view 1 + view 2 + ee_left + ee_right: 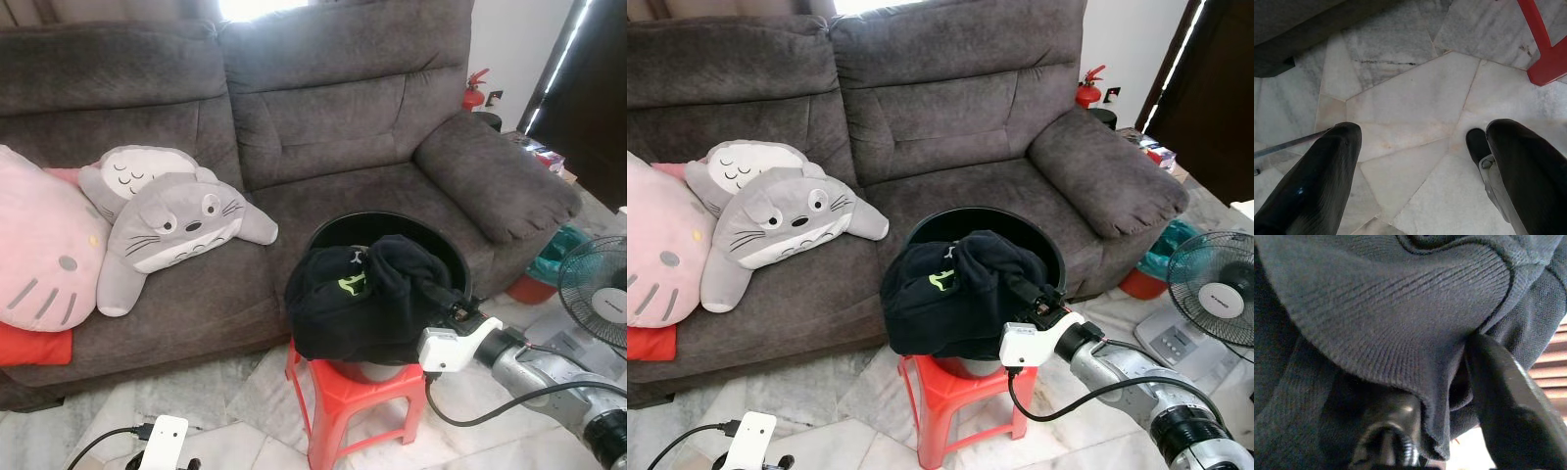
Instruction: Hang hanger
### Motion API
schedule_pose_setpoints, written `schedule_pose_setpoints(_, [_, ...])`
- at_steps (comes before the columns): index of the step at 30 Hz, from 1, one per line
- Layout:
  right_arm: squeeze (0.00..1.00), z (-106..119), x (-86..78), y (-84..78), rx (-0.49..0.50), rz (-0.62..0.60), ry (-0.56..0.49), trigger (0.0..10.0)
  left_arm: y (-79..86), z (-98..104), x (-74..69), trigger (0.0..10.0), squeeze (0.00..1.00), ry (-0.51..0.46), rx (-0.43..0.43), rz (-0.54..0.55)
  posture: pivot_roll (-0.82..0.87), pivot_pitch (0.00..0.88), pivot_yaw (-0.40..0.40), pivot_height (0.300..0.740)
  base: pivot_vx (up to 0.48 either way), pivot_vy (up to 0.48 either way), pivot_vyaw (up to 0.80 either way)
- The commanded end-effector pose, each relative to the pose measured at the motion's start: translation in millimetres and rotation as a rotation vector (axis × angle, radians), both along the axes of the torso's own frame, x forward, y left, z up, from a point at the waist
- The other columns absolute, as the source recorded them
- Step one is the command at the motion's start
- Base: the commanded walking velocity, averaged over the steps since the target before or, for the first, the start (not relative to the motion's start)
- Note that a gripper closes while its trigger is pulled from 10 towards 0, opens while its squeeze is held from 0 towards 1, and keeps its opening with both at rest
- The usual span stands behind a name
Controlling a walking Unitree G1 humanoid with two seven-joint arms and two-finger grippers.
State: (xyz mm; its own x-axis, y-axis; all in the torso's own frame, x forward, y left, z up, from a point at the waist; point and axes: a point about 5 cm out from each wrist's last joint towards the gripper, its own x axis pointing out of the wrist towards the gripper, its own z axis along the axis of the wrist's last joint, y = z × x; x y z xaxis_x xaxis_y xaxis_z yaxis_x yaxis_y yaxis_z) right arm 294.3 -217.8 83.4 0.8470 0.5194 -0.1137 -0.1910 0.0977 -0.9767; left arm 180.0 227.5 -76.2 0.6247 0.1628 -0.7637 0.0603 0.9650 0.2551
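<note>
- Black garment [367, 294]: heaped over the rim of a black basket [392, 223], spilling toward the basket's 7 o'clock side; a small green mark shows on the fabric.
- Basket stands on a red plastic stool [343, 392], which rests on the marble floor [1415, 98] just in front of the grey sofa [323, 127].
- Right gripper [1043, 305]: at the garment's 4 o'clock edge, beside the basket rim. In the right wrist view its fingers [1508, 401] straddle a ribbed hem of the dark cloth, one on each side, jaws grasping the garment.
- Left gripper [1415, 161]: hangs low over the floor; jaws released, with bare marble between the two black fingers. A red stool leg is in the corner of that wrist view.
- No hanger can be identified; if one is under the cloth, it is hidden.
- Sofa seat, 9 o'clock from the basket: two grey plush toys [167, 220] lying together, with a pink plush cushion [39, 245] beyond them.
- Floor at 3 o'clock from the stool: a standing fan [598, 294]. A red fire extinguisher [475, 93] stands behind the sofa arm.
</note>
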Motion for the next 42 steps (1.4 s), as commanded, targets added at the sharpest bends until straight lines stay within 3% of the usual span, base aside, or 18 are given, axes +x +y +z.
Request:
schedule_pose_setpoints(1, [0.00,4,3.0,1.8,0.023,0.000,-0.015,0.0,-0.8,-1,-3.1,10.0,0.00,0.001,0.007,-0.003,-0.15,0.000,0.022,0.740,0.000,0.000,0.00])
schedule_pose_setpoints(19, [0.00,9,6.1,3.1,0.036,0.003,-0.026,0.0,-0.2,-1,-3.0,10.0,0.00,-0.001,0.015,-0.004,-0.15,0.000,0.024,0.740,0.000,0.000,0.00])
schedule_pose_setpoints(30, [0.00,33,24.1,1.1,0.210,-0.151,-0.091,0.0,0.0,-1,-2.5,10.0,0.00,-0.002,0.019,-0.011,-0.15,0.000,0.026,0.740,0.000,0.000,0.00])
schedule_pose_setpoints(33, [0.00,49,35.5,-4.2,0.347,-0.277,-0.111,0.0,0.0,-1,-2.5,10.0,0.00,-0.002,0.018,-0.010,-0.15,0.000,0.026,0.740,0.000,0.000,0.00])
schedule_pose_setpoints(36, [0.00,57,42.9,-7.9,0.423,-0.362,-0.111,0.0,0.0,-1,-2.8,10.0,0.00,-0.001,0.019,-0.011,-0.15,0.000,0.024,0.740,0.000,0.000,0.00])
schedule_pose_setpoints(38, [0.00,71,52.0,-7.0,0.727,-0.487,-0.077,0.0,-0.1,-1,-3.4,10.0,0.00,0.001,0.019,-0.014,-0.14,0.000,0.020,0.740,0.000,0.000,0.00])
schedule_pose_setpoints(41, [0.00,82,57.4,-1.9,1.000,-0.547,-0.036,0.0,-0.1,-1,-3.7,10.0,0.00,0.002,0.019,-0.016,-0.13,0.000,0.018,0.740,0.000,0.000,0.00])
schedule_pose_setpoints(42, [0.00,93,60.6,4.1,1.157,-0.548,-0.015,0.0,0.1,-1,-3.9,10.0,0.00,0.002,0.019,-0.014,-0.13,0.000,0.018,0.740,0.000,0.000,0.00])
